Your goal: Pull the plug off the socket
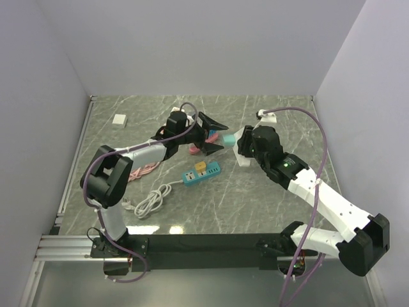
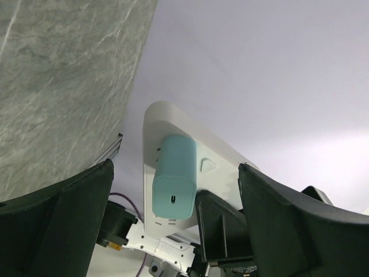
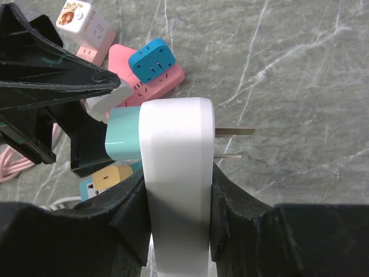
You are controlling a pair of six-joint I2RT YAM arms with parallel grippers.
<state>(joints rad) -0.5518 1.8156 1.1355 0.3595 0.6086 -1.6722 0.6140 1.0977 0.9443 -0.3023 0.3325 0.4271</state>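
My right gripper [image 1: 245, 152] is shut on a white socket adapter [image 1: 241, 148] and holds it above the table, its two metal prongs [image 3: 233, 131] pointing away. A teal plug [image 1: 226, 139] sits plugged into the adapter's face. In the right wrist view the adapter [image 3: 176, 173] is clamped between my right gripper's [image 3: 176, 199] jaws, with the plug [image 3: 122, 140] on its left. My left gripper [image 1: 217, 135] is open, its fingers [image 3: 63, 72] standing above and below the plug's free end. The left wrist view shows the plug [image 2: 174, 179] on the adapter [image 2: 216, 167], centred between my left gripper's [image 2: 176, 173] spread jaws.
A blue power strip [image 1: 201, 173] with a yellow plug lies on the table below the grippers, beside a white cable [image 1: 150, 201] and a pink cable [image 1: 144, 169]. A pink socket with a blue cube [image 3: 153, 69] and a small white box [image 1: 119, 119] lie further back.
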